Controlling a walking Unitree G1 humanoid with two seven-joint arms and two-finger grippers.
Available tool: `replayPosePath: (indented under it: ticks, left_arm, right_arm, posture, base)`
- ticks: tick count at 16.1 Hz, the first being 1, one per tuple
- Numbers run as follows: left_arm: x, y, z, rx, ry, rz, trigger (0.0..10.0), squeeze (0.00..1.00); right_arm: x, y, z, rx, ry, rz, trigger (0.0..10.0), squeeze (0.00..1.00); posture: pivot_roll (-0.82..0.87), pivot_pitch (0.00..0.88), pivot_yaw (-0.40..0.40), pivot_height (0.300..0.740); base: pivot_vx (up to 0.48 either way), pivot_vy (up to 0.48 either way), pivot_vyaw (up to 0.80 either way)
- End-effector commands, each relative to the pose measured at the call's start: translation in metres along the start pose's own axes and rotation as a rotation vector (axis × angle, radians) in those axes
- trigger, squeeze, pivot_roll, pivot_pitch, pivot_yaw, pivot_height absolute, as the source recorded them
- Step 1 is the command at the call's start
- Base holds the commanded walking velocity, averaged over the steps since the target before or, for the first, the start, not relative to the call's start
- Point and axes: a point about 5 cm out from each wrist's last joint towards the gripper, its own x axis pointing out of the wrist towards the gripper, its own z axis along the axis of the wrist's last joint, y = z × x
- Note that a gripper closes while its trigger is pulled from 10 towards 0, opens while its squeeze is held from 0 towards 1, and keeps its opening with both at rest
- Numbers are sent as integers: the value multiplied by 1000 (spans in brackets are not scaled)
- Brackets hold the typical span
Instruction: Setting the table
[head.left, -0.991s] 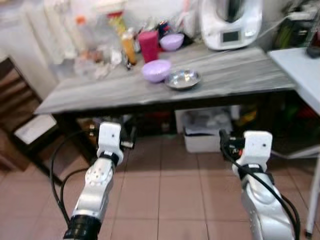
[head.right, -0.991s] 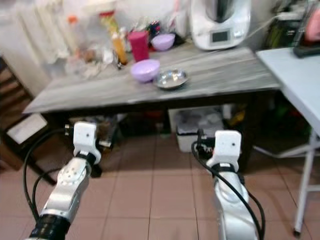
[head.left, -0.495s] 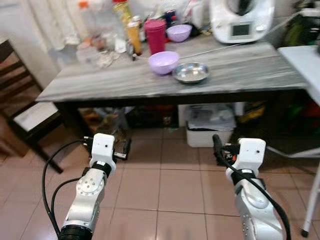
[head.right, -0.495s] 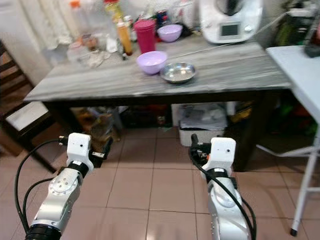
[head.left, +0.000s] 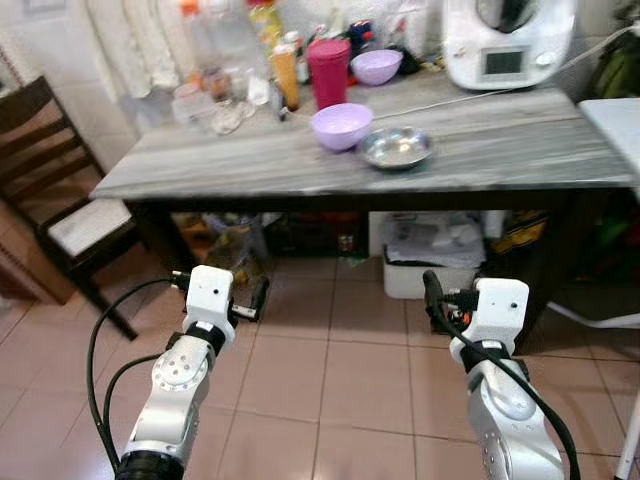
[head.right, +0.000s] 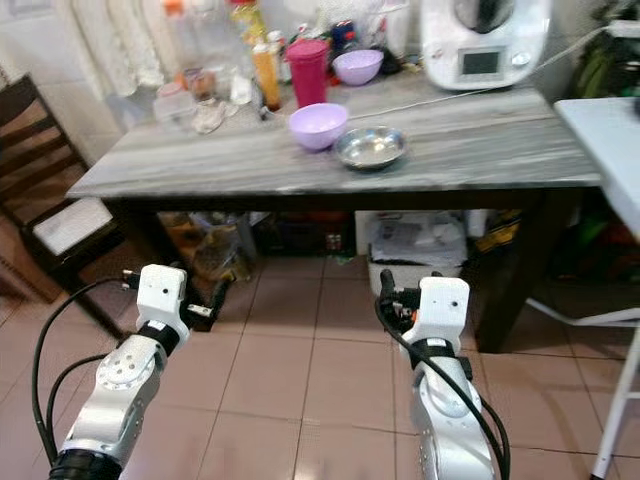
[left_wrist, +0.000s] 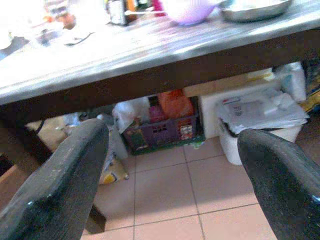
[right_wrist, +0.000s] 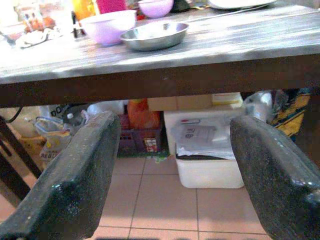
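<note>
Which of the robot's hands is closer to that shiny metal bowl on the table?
Right, likely. The steel bowl sits toward the robot's right on the table. The right gripper hangs low almost in line below it; the left gripper is equally low but further aside.

Both silver arms are held forward and low, side by side and well apart, at about the same height. The left arm's black two-fingered tool (left_wrist: 170, 185) is empty, with its two fingers (left_wrist: 55, 185) spread wide. The right arm's black two-fingered tool (right_wrist: 175, 182) is also empty and its fingers (right_wrist: 65, 185) stand far from each other. A black cable runs in a loop along each forearm.
</note>
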Motion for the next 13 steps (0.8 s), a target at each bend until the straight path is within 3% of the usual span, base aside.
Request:
replayPosePath:
  ticks: [1,5,7,8,10,13]
  left_arm:
    - [0,0,2,-5,-2,-7,10000,0]
    - [-1,-3,1,-18,2,-19,10000,0]
    - [-2,-3,0,-20,6,-28,10000,0]
    - [-1,-3,1,-23,4,-32,10000,0]
    - [0,-3,3,-28,-1,-43,10000,0]
    - [4,-5,13,-73,-40,-57,10000,0]
  right_arm:
    - [-1,0,2,-5,-8,-5,10000,0]
    - [-2,-1,-4,-23,41,-16,10000,0]
    - [-4,7,-2,-54,35,59,10000,0]
    - [-5,8,-2,36,63,73,10000,0]
    - [-5,3,0,-11,67,19,10000,0]
    - [-6,1,11,32,34,41,10000,0]
  posture:
    - [-303,0,134,740]
    - [-306,0,133,740]
    - [-313,0,132,740]
    - [-313,0,132,740]
    - [-319,0,129,740]
    - [-329,0,123,740]
  base:
    - [0,-480,0]
    - [0,-480,0]
    - [0,-480,0]
    - [0,-480,0]
    - [0,-480,0]
    - [0,-320,0]
